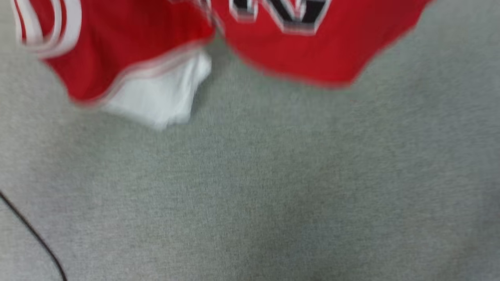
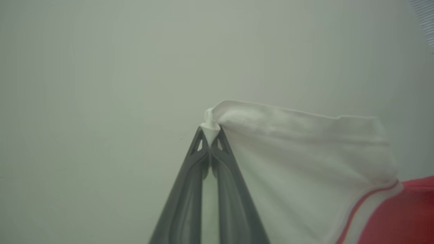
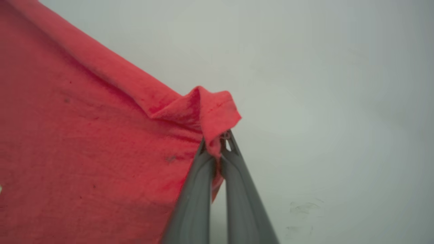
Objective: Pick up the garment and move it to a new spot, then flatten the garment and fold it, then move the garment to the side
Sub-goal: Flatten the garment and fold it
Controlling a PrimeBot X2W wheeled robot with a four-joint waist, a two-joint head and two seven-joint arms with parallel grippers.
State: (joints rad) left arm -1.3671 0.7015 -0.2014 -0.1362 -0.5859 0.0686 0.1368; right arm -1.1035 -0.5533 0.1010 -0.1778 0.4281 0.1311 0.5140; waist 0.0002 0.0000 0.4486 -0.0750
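The left gripper [image 2: 210, 131] is squeezing its two long dark fingers almost tip to tip, clamping a small bunched nub at the end of the white sleeve [image 2: 291, 159] of the bright red short-sleeved jersey shirt [image 1: 312, 50]. From those tips the sleeve is draping off to the right and downward, where a red-and-white striped band is running into red cloth.

Further right, the right gripper [image 3: 220, 144] is pressing its fingers together on a folded-over corner of the red body cloth [image 3: 84, 135], which is spreading away to the left of its tips as a wide, sagging sheet.

In the head view the shirt is hanging across the top, its lower edge and one white sleeve dangling over the grey flecked surface [image 1: 250, 195]. Blur is making it hard to tell whether it is touching. A thin black cable [image 1: 35, 234] is crossing the lower left corner.

The knit is looking light, soft and limp, so it is unlikely to keep any shape by itself. Both pinches are small, so a jerk could pull the cloth free. A sleeve end and a body corner are making an uneven pair, so I judge matching shoulders or hem corners the better holds for flattening.
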